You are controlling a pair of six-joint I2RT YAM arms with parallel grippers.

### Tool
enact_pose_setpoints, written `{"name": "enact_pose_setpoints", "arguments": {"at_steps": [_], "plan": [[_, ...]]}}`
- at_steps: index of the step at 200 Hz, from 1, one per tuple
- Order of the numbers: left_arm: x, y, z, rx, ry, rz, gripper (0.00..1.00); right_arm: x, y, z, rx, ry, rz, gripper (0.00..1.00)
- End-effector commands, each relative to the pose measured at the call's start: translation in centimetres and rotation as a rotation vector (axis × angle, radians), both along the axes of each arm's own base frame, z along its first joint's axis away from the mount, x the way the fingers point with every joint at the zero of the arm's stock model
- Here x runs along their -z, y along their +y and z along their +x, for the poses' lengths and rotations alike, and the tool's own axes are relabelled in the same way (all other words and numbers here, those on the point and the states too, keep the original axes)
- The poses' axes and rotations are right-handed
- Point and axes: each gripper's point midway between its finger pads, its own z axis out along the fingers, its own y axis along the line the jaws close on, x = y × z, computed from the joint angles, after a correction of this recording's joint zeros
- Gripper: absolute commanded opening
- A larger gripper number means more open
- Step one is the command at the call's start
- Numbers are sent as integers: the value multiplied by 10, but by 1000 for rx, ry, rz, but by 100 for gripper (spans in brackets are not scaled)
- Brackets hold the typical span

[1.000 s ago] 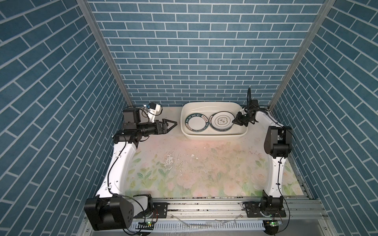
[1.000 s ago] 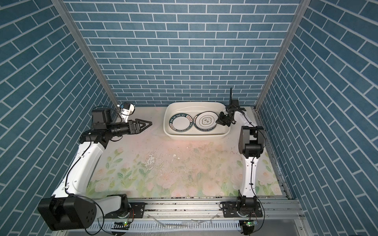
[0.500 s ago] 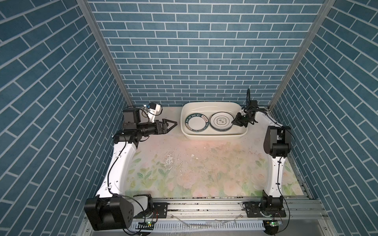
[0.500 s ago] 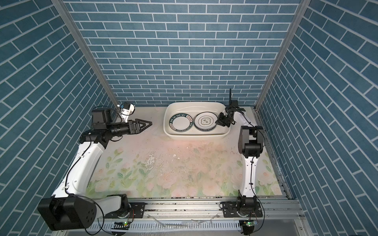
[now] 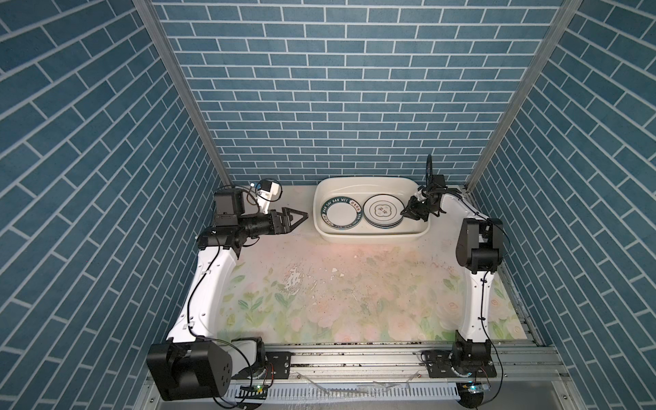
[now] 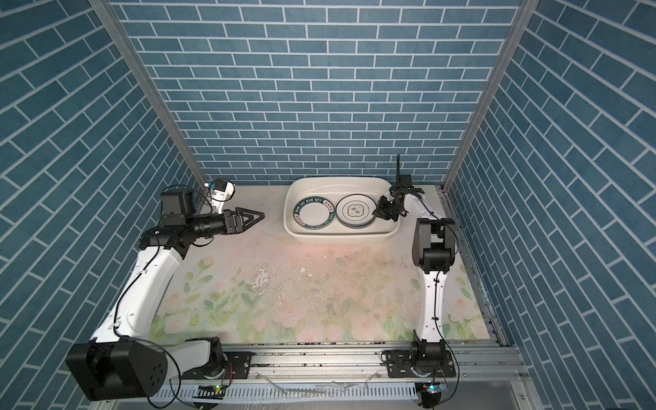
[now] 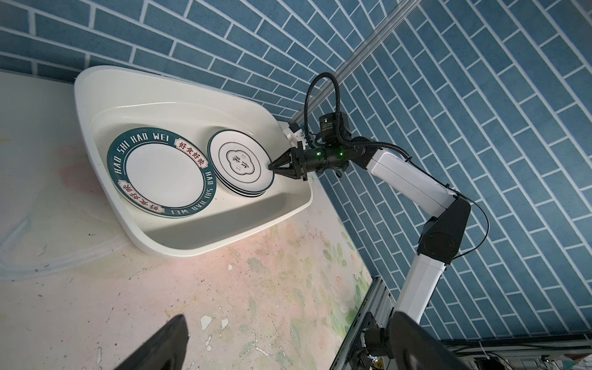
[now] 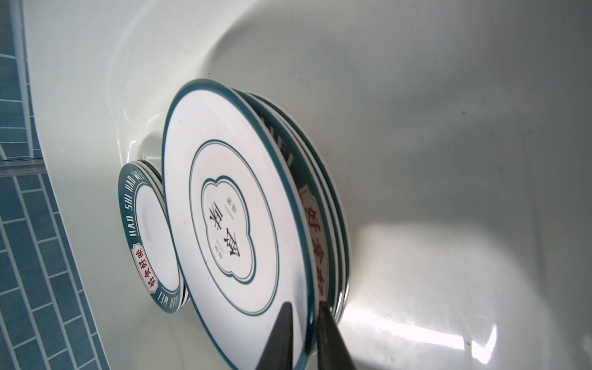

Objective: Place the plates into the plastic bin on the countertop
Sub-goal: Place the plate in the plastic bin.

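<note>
The countertop is lying nearest, its floral print scuffed mid-surface. Farther back, the left gripper is hovering near the plastic bin, outside it, jaws standing wide apart and carrying nothing. The bin is sitting at the far edge. Inside, a lettered plate is lying just beside a stack. The right gripper is pinching the rim of the stack's top piece, the cloud-emblem plate, jaws nearly closed.
</note>
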Motion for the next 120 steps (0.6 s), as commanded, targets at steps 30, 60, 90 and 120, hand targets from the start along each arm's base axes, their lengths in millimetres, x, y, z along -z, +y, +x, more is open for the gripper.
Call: {"name": "enact_pose_setpoints", "arguments": {"at_steps": [30, 60, 90, 120], "plan": [[-7, -4, -2, 16, -20, -20, 100, 6, 0, -1, -2, 24, -8, 16], [-7, -4, -2, 17, -20, -22, 100, 5, 0, -2, -8, 27, -12, 16], [-7, -4, -2, 15, -18, -24, 100, 4, -1, -4, -9, 30, -18, 16], [-8, -4, -2, 15, -19, -27, 100, 1, -2, -3, -9, 25, -24, 16]]}}
